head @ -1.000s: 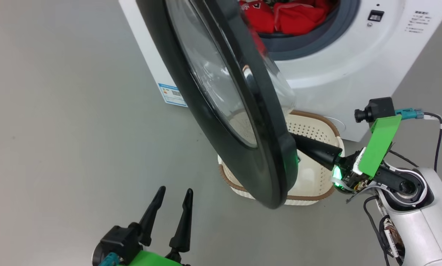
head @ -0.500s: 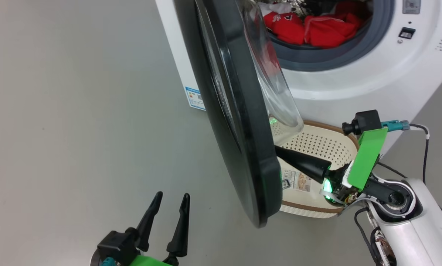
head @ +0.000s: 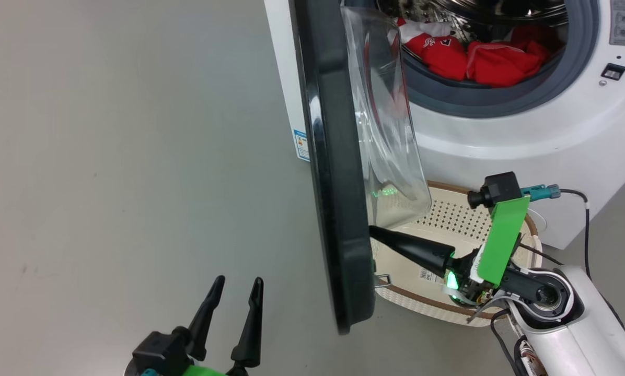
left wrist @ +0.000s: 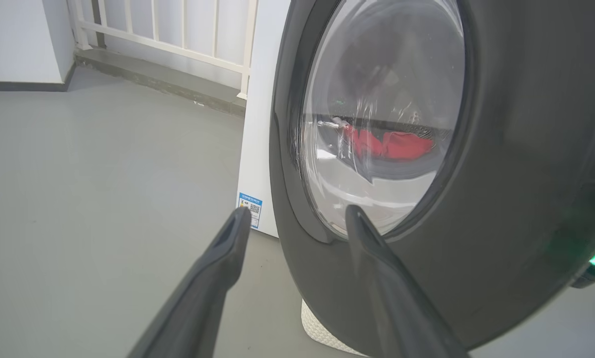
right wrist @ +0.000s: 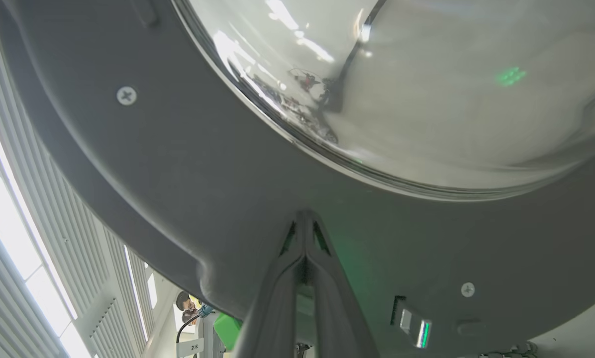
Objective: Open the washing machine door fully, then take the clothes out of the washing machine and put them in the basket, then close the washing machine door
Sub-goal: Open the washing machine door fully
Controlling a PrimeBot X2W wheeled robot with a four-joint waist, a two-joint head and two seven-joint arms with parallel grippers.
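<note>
Nearest, the left gripper (head: 239, 282) hung with fingers spread, holding nothing. The right gripper (head: 375, 231), fingers pressed together, touched the inner face of the washing machine door (head: 338, 209), which stood half-open above the basket's (head: 422, 305) left end. The tips might have slipped off that smooth face. Farther back, the clothes (head: 479, 57) lay in the washing machine (head: 500, 141).

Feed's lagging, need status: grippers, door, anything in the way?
Right gripper shut, tips against washing machine door. Left gripper open, empty. Clothes inside washing machine. Basket sits below door edge.
</note>
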